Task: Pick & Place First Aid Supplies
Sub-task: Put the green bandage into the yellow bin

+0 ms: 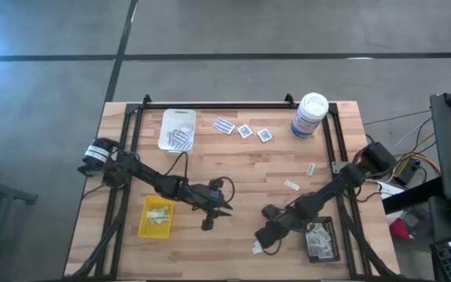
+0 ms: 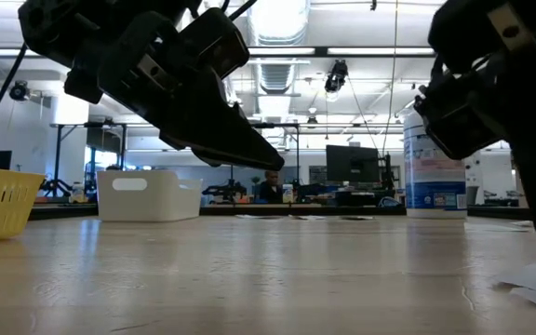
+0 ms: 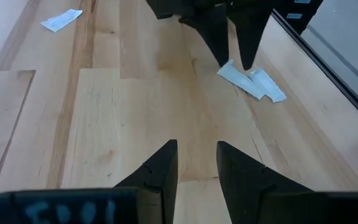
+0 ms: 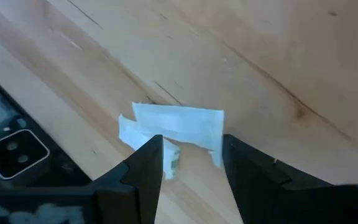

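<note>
I see my right gripper (image 4: 191,162) at five o'clock on the pale wooden table (image 1: 233,168), fingers spread over two small white paper packets (image 4: 176,127); my left gripper (image 3: 196,165), spread and empty, hovers at seven o'clock.

No lettering is legible; the canister (image 1: 310,115) label is unreadable

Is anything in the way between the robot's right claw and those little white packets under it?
Nothing visible. The right gripper hangs open directly over the pale packets, with bare table and a dark object near them. The left gripper waits apart, mid-table.
</note>
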Controlling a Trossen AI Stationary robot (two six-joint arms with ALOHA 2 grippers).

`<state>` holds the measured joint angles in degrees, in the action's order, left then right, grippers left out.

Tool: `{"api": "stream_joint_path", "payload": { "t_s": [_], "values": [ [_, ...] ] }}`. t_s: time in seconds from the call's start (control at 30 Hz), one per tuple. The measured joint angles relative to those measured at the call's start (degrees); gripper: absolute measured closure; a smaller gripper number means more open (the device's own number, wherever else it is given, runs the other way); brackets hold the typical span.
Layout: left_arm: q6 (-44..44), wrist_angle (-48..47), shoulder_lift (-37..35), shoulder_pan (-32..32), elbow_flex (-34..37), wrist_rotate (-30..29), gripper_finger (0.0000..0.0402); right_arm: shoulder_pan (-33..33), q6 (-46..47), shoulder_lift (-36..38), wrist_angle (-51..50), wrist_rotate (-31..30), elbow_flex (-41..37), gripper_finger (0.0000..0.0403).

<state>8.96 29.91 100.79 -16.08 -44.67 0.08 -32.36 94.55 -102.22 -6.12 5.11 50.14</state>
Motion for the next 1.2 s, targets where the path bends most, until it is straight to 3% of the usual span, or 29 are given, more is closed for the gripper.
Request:
{"api": "stream_joint_path", "payload": {
  "t_s": [0.3, 0.53, 1.0, 1.2],
  "values": [
    [0.0, 0.0, 0.0, 0.0, 0.1, -0.1, 0.0294, 0.0, 2.7, -1.5, 0.0, 0.9, 0.3, 0.0258],
    [0.0, 0.0, 0.0, 0.0, 0.1, -0.1, 0.0294, 0.0, 5.6, -2.5, -1.0, 0.8, 0.1, 0.0298],
    [-0.1, 0.0, 0.0, 0.0, 0.7, -0.1, 0.0294, 0.0, 3.8, -2.4, -1.4, 0.5, -0.2, 0.0386],
    [0.5, -0.1, 0.0, 0.0, 1.5, -0.1, 0.0294, 0.0, 0.6, -0.5, -1.2, -0.6, -0.3, 0.0395]
  ]
}}
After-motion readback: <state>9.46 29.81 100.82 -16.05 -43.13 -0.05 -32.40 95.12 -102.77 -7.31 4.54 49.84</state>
